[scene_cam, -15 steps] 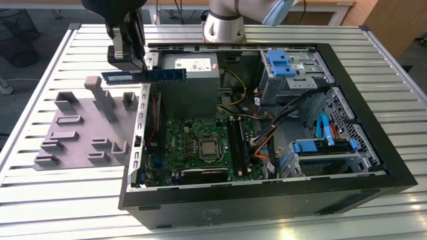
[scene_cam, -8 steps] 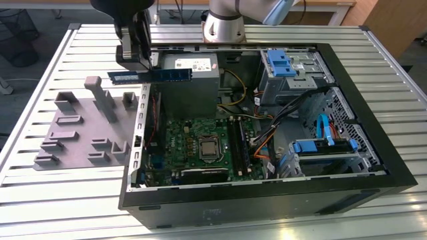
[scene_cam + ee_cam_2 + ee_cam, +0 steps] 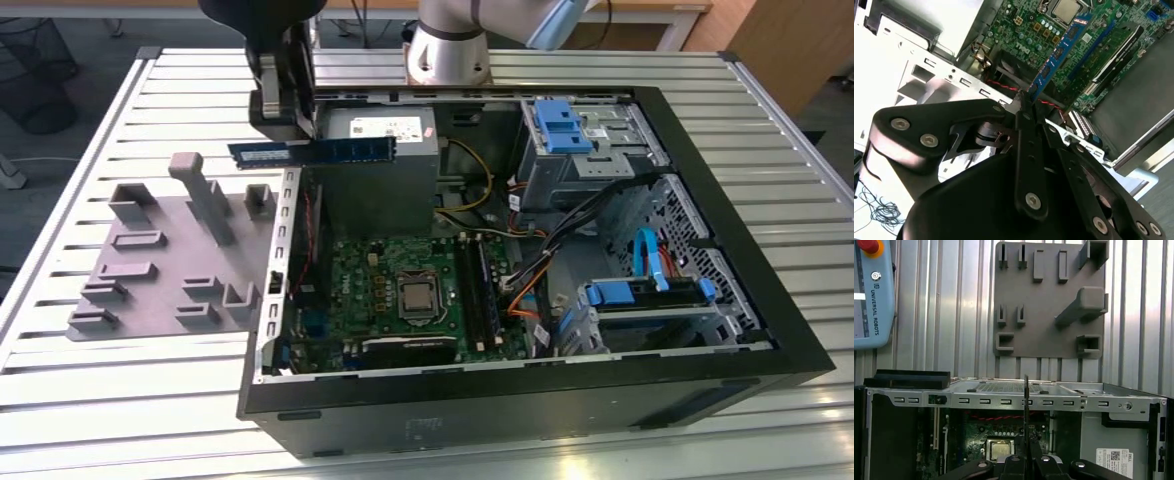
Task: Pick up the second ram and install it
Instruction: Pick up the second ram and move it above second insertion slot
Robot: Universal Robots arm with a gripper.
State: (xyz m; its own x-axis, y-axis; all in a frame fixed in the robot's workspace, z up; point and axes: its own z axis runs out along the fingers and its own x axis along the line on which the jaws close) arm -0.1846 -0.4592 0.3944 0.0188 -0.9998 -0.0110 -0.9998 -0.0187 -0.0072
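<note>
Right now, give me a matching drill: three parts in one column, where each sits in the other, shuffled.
Parts:
1. second ram
2. grey holder tray
3. processor

Places:
A. on the motherboard, inside the case
B. clamped in the hand, in the air across the case wall
C. flat on the table outside the case, on the exterior view's left

Pairs: 1-B, 2-C, 3-A
</note>
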